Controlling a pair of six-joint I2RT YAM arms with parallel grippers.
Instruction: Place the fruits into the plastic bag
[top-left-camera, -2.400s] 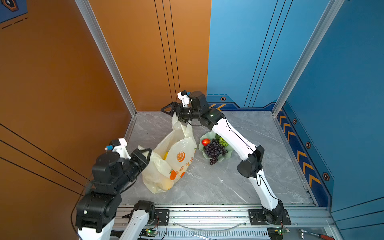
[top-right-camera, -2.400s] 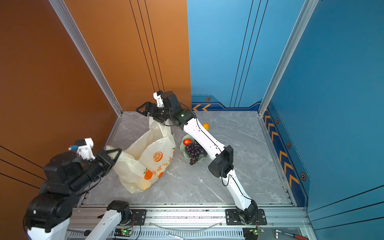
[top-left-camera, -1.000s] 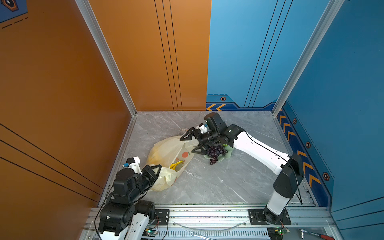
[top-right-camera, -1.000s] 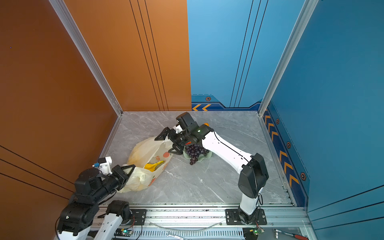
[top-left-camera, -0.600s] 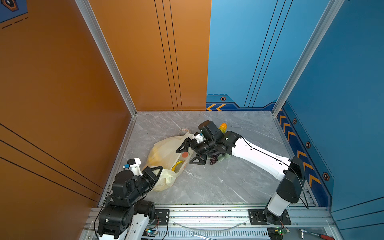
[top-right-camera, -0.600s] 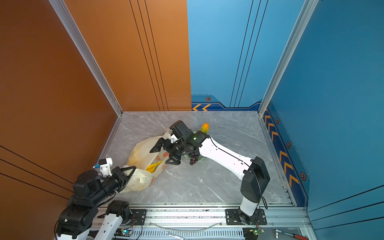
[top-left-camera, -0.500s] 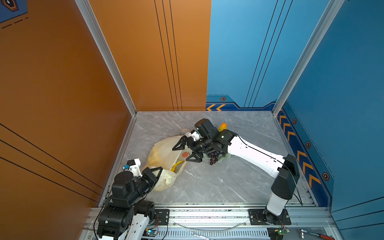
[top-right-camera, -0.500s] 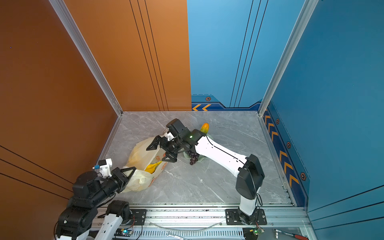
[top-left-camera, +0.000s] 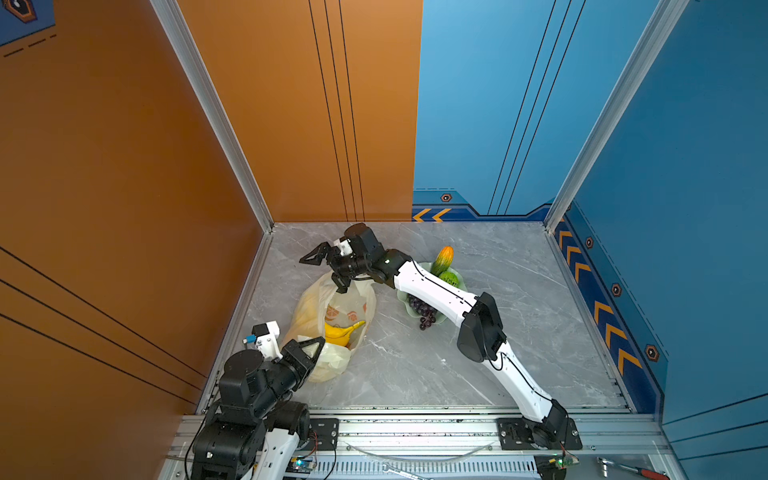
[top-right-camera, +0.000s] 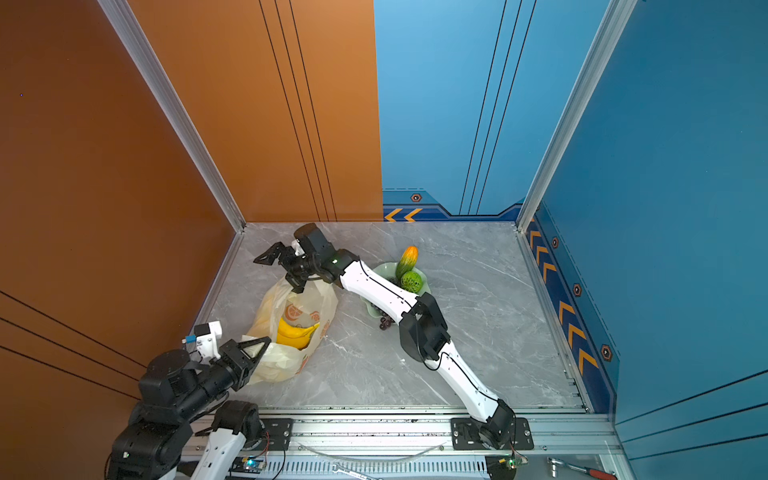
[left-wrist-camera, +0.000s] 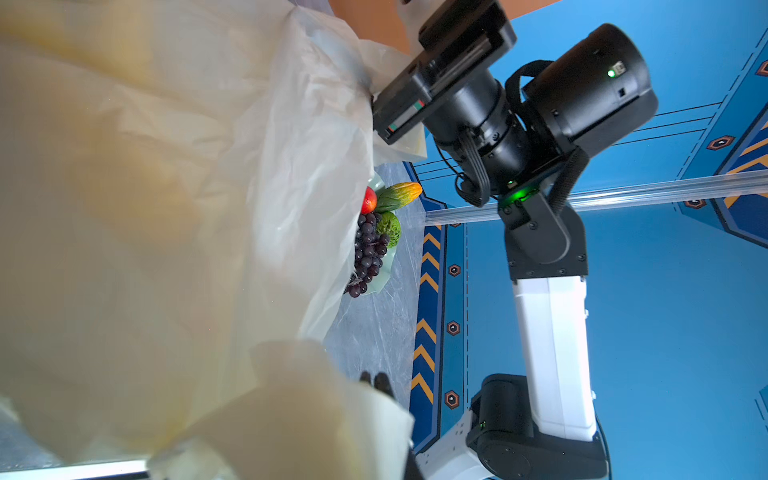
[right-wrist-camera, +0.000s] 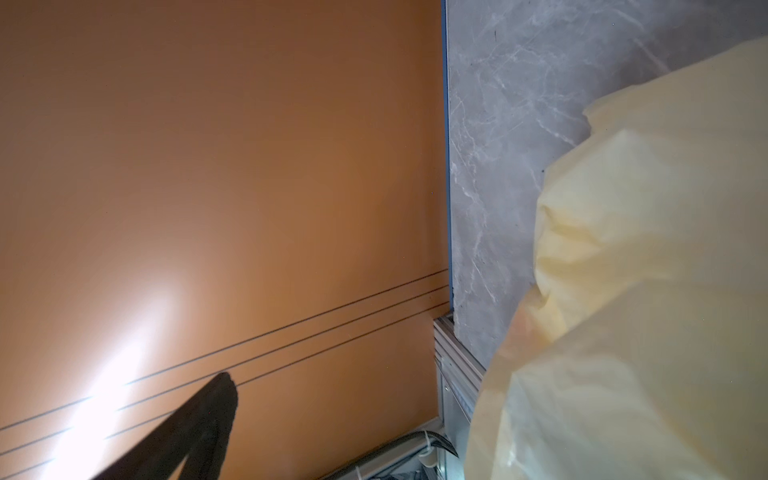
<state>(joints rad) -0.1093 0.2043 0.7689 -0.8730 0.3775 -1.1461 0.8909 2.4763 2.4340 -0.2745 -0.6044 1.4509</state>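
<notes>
The plastic bag lies on the marble floor at left, stretched between both grippers. A yellow banana bunch shows inside it. My left gripper is shut on the bag's near edge. My right gripper is open at the bag's far end, its lower finger under the bag's edge. One finger shows against the orange wall; the bag hides the other. Grapes, a green ball, a green-yellow oblong and a red fruit sit in the dish.
The pale green dish stands right of the bag, partly under my right forearm. The orange wall is close on the left. A metal rail runs along the front edge.
My right gripper has swung from beside the dish to the back left, over the bag's far end. The bag's mouth is now open wider and the banana shows more.
</notes>
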